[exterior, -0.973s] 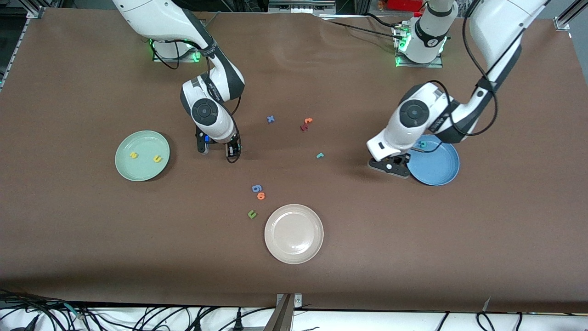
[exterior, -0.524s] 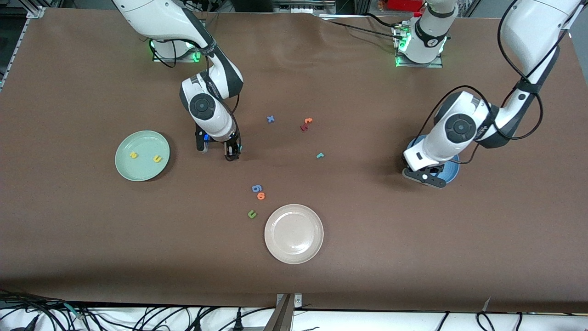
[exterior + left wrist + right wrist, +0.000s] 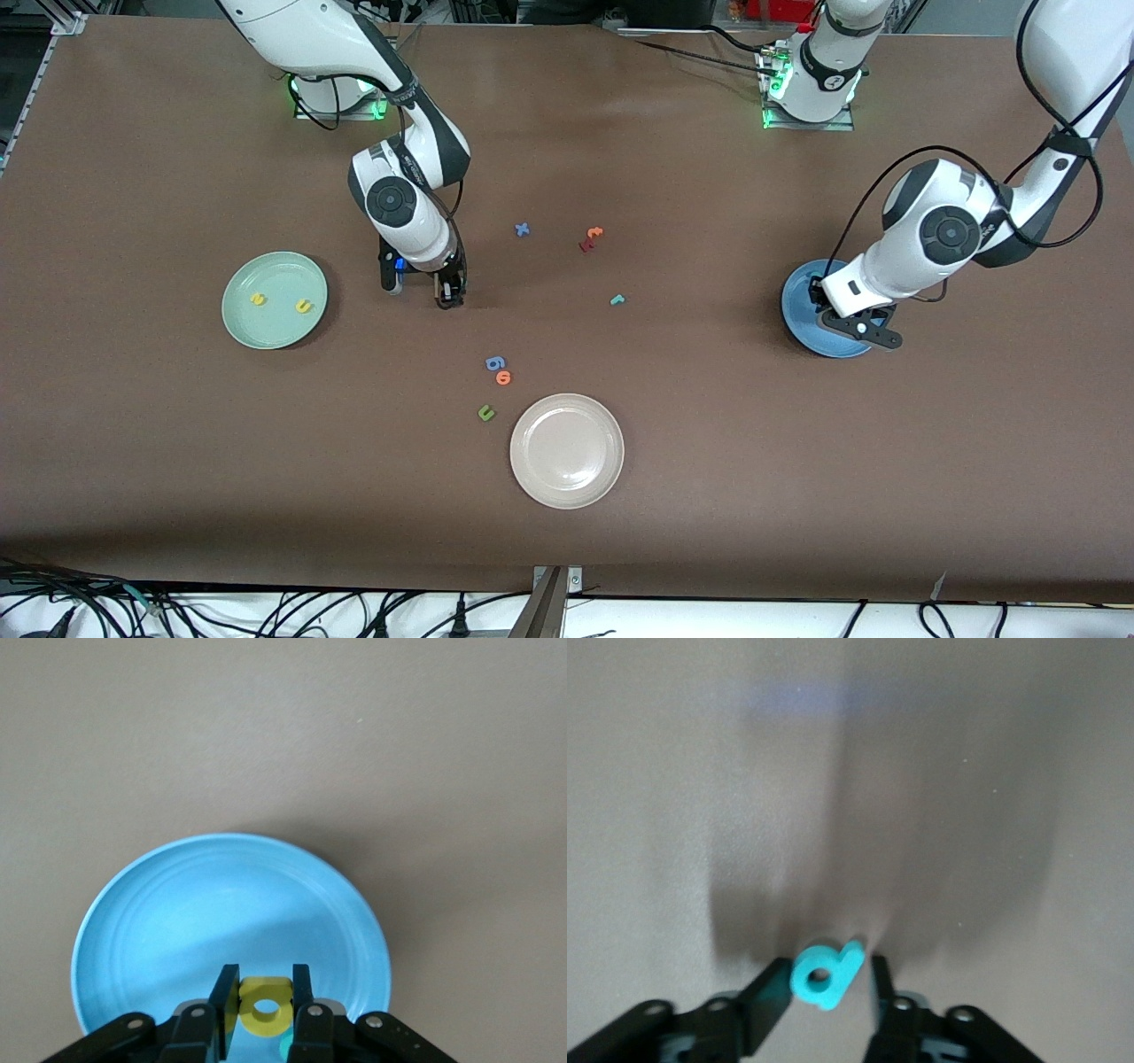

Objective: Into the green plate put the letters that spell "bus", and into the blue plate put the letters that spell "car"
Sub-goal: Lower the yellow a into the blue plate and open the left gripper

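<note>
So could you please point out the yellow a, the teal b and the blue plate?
yellow a (image 3: 265,1005): left wrist view, its ring.
teal b (image 3: 823,974): right wrist view, its round body.
blue plate (image 3: 213,912): left wrist view, bare inner floor.

Even overhead light, soft shadows, blurred right wrist view.

Blue plate (image 3: 802,310) largely covered by left arm in front view. Left wrist view cuts the plate's lower rim; a teal scrap (image 3: 285,1047) under the gripper unidentifiable. Right wrist view motion-blurred; teal b (image 3: 824,974) soft-edged.
</note>
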### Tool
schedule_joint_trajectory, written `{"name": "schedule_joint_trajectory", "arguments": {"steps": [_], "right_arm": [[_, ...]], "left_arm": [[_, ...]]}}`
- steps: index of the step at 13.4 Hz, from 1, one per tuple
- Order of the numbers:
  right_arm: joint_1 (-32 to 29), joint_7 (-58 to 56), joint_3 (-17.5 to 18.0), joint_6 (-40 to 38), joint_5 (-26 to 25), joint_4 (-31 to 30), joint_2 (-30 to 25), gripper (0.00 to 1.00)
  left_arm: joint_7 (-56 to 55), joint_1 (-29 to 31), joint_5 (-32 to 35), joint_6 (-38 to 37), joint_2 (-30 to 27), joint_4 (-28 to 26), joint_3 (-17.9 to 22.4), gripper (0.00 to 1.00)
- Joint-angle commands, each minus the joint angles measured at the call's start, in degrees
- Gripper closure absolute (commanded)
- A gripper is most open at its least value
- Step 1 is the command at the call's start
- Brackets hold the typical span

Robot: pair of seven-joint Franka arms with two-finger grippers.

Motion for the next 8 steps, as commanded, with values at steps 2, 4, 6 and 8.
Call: {"name": "schedule_joint_trajectory", "arguments": {"steps": [2,4,6,8], "right_arm": [[0.5,0.1,0.0,0.9,0.1,-1.4,-0.6,0.76],[0.5,0.0,0.0,0.9,0.1,-1.4,-0.6,0.76],[0.5,-0.3,0.0,0.6,0.0,-1.4,-0.6,0.76],[0.4,-2.3,-0.2,-1.2,0.0,-1.0,-1.8,0.76]], "left_arm": [[-1.7,0.9,1.3,-2.3,-1.3,-0.7,-1.5,0.00],[-5.8,-0.1,1.2,-3.2,-1.3,0.0,-1.9,0.00],[-10.8,-3.8,1.0,-5.1,-1.0,1.5,-1.9,0.00],[-17.7,-9.0,0.8,-5.5,-1.0,2.1,-1.9,0.00]]}}
